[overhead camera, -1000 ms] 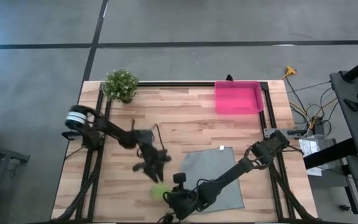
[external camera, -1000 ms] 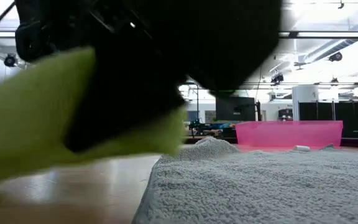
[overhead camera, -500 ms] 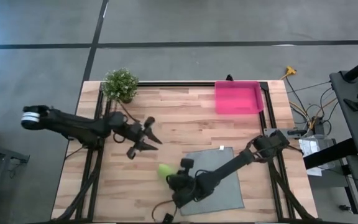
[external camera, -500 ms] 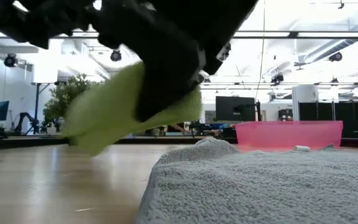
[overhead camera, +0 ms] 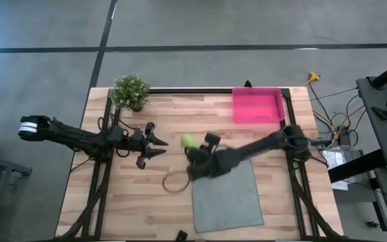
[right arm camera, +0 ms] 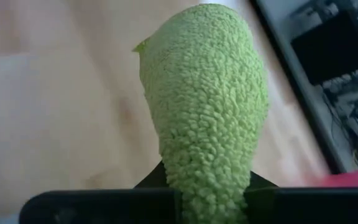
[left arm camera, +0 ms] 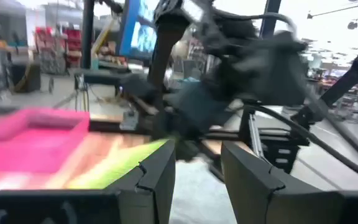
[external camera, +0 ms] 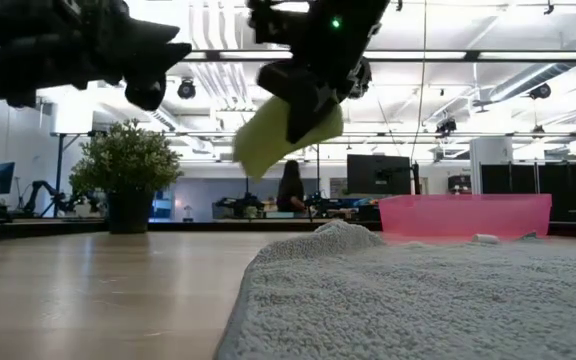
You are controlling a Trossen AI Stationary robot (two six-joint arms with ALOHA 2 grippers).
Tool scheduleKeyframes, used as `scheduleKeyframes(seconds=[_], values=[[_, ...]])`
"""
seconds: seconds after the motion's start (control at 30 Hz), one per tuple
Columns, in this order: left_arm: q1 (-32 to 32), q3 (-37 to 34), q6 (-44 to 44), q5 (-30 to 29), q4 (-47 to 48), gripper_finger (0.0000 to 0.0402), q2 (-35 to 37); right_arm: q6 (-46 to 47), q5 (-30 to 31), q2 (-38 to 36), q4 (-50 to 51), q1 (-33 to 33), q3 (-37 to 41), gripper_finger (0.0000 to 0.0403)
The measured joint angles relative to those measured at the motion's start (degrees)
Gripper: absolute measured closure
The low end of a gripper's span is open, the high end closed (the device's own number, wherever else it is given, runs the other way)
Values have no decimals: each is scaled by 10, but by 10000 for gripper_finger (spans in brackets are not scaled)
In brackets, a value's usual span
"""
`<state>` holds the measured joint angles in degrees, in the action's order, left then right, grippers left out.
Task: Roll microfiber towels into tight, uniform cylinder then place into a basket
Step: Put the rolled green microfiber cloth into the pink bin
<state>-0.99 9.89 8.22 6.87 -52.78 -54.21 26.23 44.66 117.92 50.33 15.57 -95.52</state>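
The lime green towel (overhead camera: 189,140), rolled into a short cylinder, hangs in the air over the middle of the table with my right gripper (overhead camera: 193,149) shut on it. In the low view the roll (external camera: 283,135) sits well above the wood. The grey towel (overhead camera: 226,195) lies flat on the table near the front edge. At the far right stands the pink basket (overhead camera: 256,105). My left gripper (overhead camera: 156,142) hovers left of the roll, open, with nothing between its fingers (left arm camera: 160,177). My right gripper pinches one end of the green roll (right arm camera: 207,177) between its two fingers. The fingers slant down from the table's right side, and the rest of the roll sticks out past them. The roll is lifted clear of the table and tilts downward below the gripper (external camera: 313,70).
A small potted plant (overhead camera: 130,91) stands at the far left corner. A thin loop of cable (overhead camera: 173,182) hangs from my right gripper. Bare wood lies between the plant and the basket.
My right gripper has carried the green roll from the near edge up and toward the far edge, to mid-table, lifting it clear. My left gripper has drawn back toward the table's left edge and turned from pointing down to about level.
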Motion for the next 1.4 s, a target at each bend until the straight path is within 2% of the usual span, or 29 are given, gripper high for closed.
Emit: scheduleKeyframes(seconds=[0.17, 0.37, 0.53, 0.67, 0.83, 1.03, 1.23, 1.4], values=[[0, 7, -12, -2, -3, 288, -31, -9, 0, -69, 3, -80, 65, 390], [1, 15, -19, -2, -6, 288, -70, 45, 6, -171, 3, -195, 181, 390], [2, 35, -75, -3, -10, 288, -79, 70, 63, -245, 19, -285, 279, 390], [3, 39, -103, -3, -8, 288, -78, 78, 65, -278, 16, -351, 336, 390], [7, 41, -106, -3, -8, 288, -74, 62, 64, -268, -19, -407, 383, 390], [14, 39, -106, -3, -3, 288, -71, -18, 57, -215, -170, -434, 420, 390], [17, 38, -106, -3, 20, 288, -70, -52, -33, -142, -227, -445, 407, 390], [25, 38, -105, -3, 25, 288, -70, -38, -48, -95, -228, -445, 384, 384]])
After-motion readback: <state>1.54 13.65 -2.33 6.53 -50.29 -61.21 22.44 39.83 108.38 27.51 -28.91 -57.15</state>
